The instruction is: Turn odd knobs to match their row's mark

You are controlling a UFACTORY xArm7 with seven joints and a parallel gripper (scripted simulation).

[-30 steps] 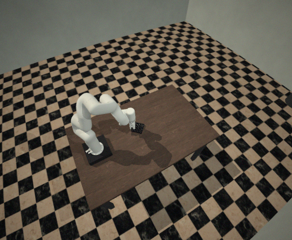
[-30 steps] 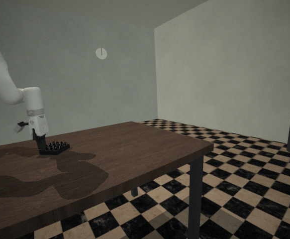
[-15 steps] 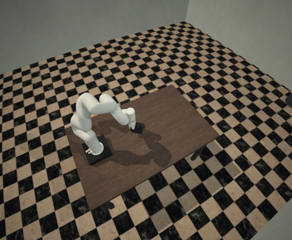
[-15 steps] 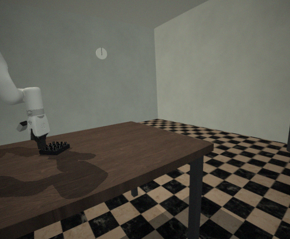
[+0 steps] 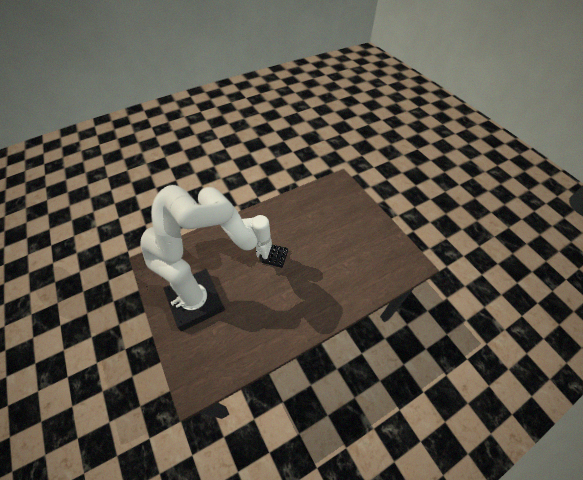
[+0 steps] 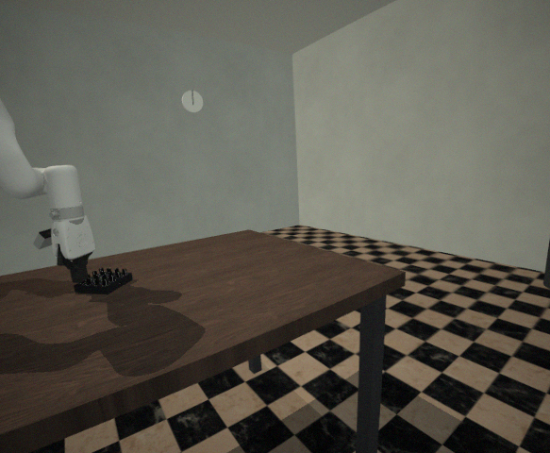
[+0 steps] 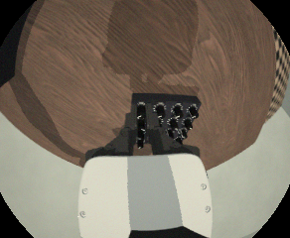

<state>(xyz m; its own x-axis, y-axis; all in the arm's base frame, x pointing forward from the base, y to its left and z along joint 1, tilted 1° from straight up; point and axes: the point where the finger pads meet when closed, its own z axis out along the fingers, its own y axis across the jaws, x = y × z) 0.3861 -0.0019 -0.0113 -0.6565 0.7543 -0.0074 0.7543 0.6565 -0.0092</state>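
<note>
A white arm's hand (image 6: 80, 277), closed narrowly around a corner knob of the black knob box (image 6: 107, 281) on the worktop (image 6: 245, 273); over-twisting could skid the box.

The arm (image 5: 188, 211) is glossy white, built of thick rounded tube segments. A grey band (image 6: 68, 212) rings the wrist. The gripper (image 6: 78, 276) has a white angular housing with small screws and dark fingers (image 6: 77, 270). A black square base plate (image 5: 213, 310) carries the arm.
</note>
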